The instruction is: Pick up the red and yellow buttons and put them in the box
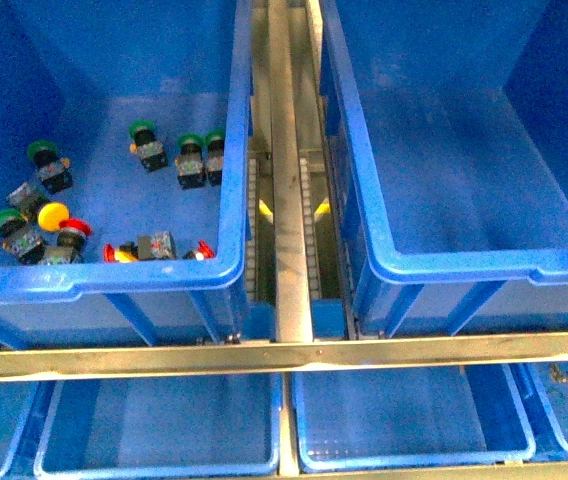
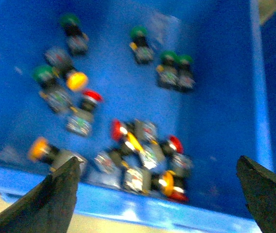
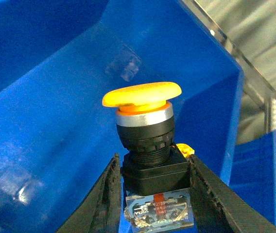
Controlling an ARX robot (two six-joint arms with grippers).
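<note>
One yellow button (image 3: 145, 126) clamped in right pincer (image 3: 152, 194); left pincer (image 2: 157, 194) spread wide, empty.

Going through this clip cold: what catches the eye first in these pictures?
The yellow button, filling the right wrist view, clamped by its black body in the right pincer over a bare blue box. Next, the jumble of green, red and yellow buttons in the near left corner of the left box in the front view. The left pincer hangs open above them.
</note>
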